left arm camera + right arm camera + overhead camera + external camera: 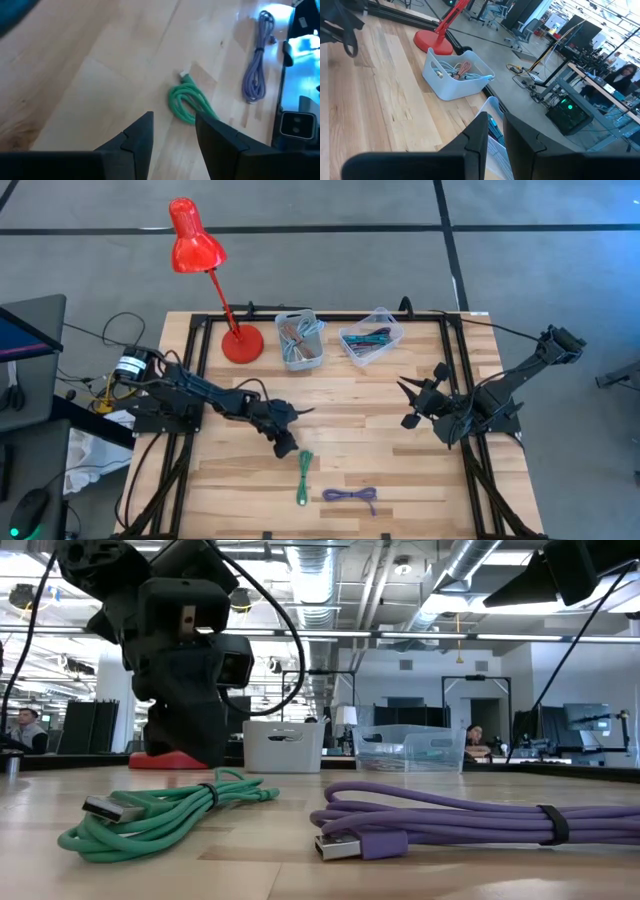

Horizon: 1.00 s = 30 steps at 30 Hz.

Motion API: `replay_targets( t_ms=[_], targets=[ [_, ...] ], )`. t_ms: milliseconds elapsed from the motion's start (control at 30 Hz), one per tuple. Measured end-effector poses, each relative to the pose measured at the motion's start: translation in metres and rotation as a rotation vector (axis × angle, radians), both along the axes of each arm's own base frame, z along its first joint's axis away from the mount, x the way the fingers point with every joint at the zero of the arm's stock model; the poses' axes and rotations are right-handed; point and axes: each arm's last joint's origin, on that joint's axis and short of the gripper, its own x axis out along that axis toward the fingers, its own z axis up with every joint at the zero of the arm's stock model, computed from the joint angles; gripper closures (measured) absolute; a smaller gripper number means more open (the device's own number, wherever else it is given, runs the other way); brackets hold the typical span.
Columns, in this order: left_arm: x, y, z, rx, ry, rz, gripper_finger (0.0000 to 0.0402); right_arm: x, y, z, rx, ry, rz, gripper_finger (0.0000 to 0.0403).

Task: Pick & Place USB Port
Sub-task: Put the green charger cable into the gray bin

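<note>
A coiled green USB cable [305, 476] lies flat on the wooden table near its front edge, also visible in the left wrist view as the green cable [190, 102]. A coiled purple USB cable [350, 496] lies to its right. My left gripper [172, 134] hovers open, slanting down just left of and behind the green cable [160, 815], touching nothing. My right gripper [495, 137] waits raised over the table's right side, with a narrow gap between its fingers and nothing in it.
A grey bin [300, 340] with cables and a clear bin [371, 338] stand at the table's far edge. A red desk lamp [242, 343] stands left of them. Bare wood lies between the arms.
</note>
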Motion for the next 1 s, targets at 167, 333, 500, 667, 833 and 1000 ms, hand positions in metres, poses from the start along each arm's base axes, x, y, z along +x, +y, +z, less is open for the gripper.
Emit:
replay_targets(
  t_ms=[167,333,500,667,833,1000],
  targets=[
    [0.000,-0.005,0.002,-0.007,-0.021,-0.016,0.0257,0.000,0.000,0.000,0.000,0.000,0.000,0.0349],
    [0.000,-0.007,0.002,-0.008,-0.023,-0.023,0.0257,0.000,0.000,0.000,0.000,0.000,0.000,0.0349],
    [0.000,-0.007,0.002,-0.006,-0.025,-0.019,0.0257,0.000,0.000,0.000,0.000,0.000,0.000,0.0349],
    [0.000,-0.007,0.002,-0.027,-0.018,-0.007,0.0257,0.000,0.000,0.000,0.000,0.000,0.000,0.0349],
    [0.002,-0.008,-0.002,-0.031,-0.006,0.001,0.0257,0.000,0.000,0.000,0.000,0.000,0.000,0.0349],
    [0.013,-0.011,-0.018,-0.057,-0.017,-0.018,0.0257,0.000,0.000,0.000,0.000,0.000,0.001,0.0349]
  ],
)
